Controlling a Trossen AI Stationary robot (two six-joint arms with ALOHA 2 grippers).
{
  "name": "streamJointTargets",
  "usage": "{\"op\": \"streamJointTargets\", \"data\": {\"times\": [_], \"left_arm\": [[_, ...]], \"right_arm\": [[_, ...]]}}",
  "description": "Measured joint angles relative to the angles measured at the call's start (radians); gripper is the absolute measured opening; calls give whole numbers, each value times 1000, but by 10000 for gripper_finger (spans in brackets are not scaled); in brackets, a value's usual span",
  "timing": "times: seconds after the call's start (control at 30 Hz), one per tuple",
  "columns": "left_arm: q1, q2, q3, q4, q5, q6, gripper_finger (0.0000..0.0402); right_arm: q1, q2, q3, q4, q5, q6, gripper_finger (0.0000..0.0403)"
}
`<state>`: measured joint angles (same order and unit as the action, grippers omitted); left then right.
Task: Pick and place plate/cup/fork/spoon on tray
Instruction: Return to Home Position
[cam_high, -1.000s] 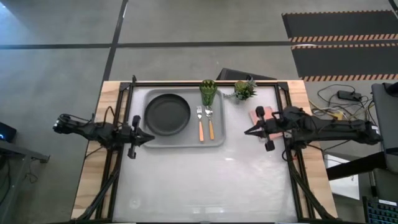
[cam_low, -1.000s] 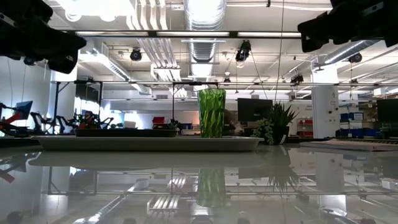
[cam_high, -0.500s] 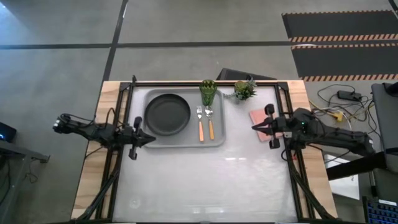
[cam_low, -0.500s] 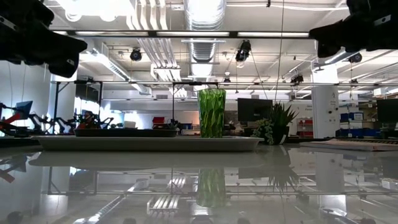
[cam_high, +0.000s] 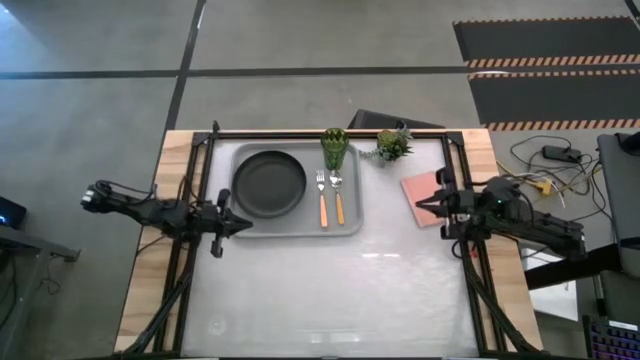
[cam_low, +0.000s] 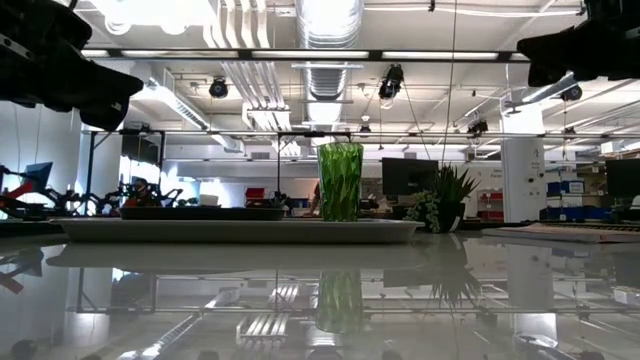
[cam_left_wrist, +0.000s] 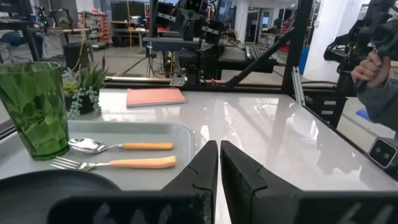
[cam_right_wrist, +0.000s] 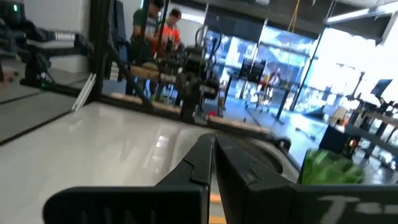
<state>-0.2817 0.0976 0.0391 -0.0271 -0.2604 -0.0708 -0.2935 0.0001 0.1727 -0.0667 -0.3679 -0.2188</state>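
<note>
Your tray (cam_high: 350, 222) is carrying the full set: the plate (cam_high: 268, 184) lying at its left end, the fork (cam_high: 322, 196) and spoon (cam_high: 338, 195) lying side by side right of it, the cup (cam_high: 334, 148) standing upright behind them. Your left gripper (cam_high: 241, 224) is hovering off the tray's near-left corner, fingers narrowed to a slit. Your right gripper (cam_high: 421, 202) is hanging over the pink pad (cam_high: 418, 186), likewise pinched nearly together, gripping nothing.
</note>
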Motion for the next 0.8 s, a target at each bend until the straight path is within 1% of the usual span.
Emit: {"op": "streamJointTargets", "data": {"times": [0.1, 0.3, 0.37, 0.6, 0.73, 0.8], "left_arm": [[0, 14, 0, 1, 0, 0, 2], [0, 45, 0, 1, 0, 0, 2], [0, 54, 0, 2, 0, 0, 2], [0, 89, 0, 2, 0, 0, 2], [0, 110, 0, 2, 1, 0, 2], [0, 120, 0, 3, 1, 0, 2]], "right_arm": [[0, 1, -2, -17, -14, -1, 9], [0, 1, -20, -15, -119, 17, 9], [0, 0, -30, -5, -138, 17, 9], [0, 0, -103, 10, -137, -10, 9], [-1, 14, -153, 121, -138, -7, 9], [0, 17, -160, 137, -146, -40, 9]]}}
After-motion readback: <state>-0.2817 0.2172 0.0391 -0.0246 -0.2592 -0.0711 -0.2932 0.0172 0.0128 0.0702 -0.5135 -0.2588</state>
